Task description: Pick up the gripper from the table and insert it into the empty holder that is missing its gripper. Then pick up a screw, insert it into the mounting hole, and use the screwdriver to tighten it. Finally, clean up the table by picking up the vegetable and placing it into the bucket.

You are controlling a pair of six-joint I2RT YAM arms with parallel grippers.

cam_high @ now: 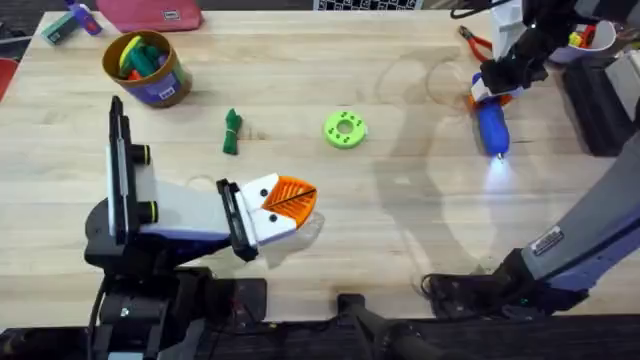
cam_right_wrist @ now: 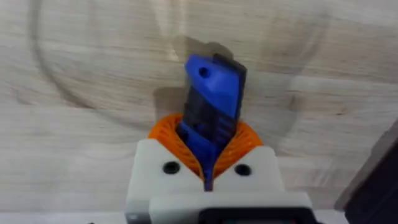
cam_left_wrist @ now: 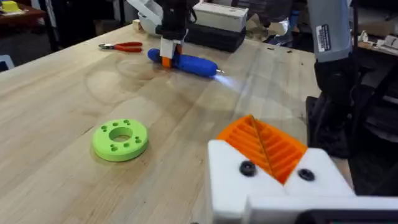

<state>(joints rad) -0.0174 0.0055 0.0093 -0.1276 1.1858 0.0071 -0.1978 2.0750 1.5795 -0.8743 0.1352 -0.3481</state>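
Currently right fingers (cam_high: 487,92) clamp screwdriver (cam_high: 492,128) flat on table; left fingers (cam_high: 288,203) closed, empty

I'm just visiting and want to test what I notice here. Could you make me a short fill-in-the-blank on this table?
1. The right gripper is shut on the blue ____.
2. The lime disc lies right of the green ____.
3. The bucket stands near the table's far-____ corner.
4. The pliers have ____ handles.

Missing: screwdriver; vegetable; left; red

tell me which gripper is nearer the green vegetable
Left. The left gripper sits just right of and below the vegetable in the overhead view; the right gripper is far across the table, clamped on the screwdriver.
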